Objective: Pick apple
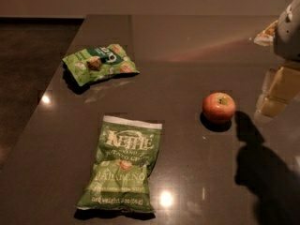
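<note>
The apple (219, 107) is small, round and red-orange with a yellowish-green patch at the stem dimple. It stands upright on the dark glossy table (187, 55), right of centre. My gripper (274, 100) hangs at the right edge of the view, above the table. It is to the right of the apple, a short gap away, and not touching it. Its shadow falls on the table in front of and to the right of the apple.
A green Kettle jalapeño chip bag (121, 165) lies flat at front centre-left. A second, smaller green snack bag (100, 62) lies at the back left. The table's left edge (44, 95) runs diagonally, with dark floor beyond it.
</note>
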Controlling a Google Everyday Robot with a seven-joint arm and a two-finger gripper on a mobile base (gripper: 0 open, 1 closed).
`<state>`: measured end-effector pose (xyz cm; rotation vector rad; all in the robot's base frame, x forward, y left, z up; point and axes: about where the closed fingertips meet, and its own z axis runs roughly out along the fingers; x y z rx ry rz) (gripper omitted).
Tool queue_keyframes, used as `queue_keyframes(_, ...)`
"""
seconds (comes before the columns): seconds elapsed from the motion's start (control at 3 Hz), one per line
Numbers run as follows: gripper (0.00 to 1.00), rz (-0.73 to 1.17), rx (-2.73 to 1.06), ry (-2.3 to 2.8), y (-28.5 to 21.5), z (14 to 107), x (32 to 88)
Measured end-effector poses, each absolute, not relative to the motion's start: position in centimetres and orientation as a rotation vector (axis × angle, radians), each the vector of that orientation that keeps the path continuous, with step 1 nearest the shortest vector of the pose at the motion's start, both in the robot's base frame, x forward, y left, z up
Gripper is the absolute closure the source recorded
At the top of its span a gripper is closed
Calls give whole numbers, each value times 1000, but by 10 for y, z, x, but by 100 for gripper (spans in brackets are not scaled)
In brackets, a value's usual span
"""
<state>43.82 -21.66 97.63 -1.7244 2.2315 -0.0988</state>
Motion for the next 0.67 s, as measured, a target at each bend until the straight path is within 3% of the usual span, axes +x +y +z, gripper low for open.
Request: queue_keyframes(0.67,0,-88,-1728,2239,-215,970,446)
